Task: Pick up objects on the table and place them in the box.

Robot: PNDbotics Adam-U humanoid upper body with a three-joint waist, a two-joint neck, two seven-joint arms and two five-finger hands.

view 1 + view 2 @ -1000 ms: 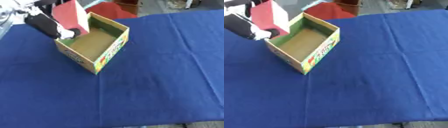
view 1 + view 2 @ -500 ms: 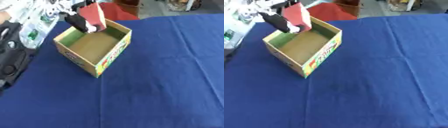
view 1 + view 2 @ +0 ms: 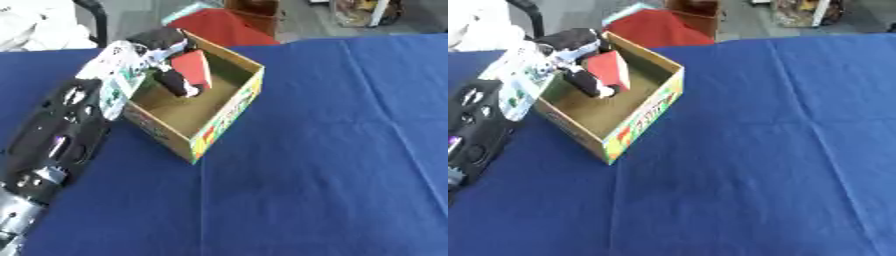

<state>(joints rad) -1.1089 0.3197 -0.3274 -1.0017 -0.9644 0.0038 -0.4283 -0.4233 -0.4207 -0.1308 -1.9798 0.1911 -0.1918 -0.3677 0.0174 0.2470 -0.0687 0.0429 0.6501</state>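
Observation:
An open cardboard box with a green, yellow and red printed side stands at the upper left of the blue table. My left arm comes in along the left edge, and my left hand reaches over the box's far left corner, down into it. Its fingers are curled round a thick red block, held tilted inside the box just above the brown floor. The same block shows in the right eye view. My right hand shows in neither view.
The blue cloth covers the table to the right and front of the box. Beyond the far edge lie a red object and a brown piece of furniture on the floor.
My left hand has lowered the red block from above the box's far rim down into the box. The arm now stretches further in along the left edge, and the camera has shifted.

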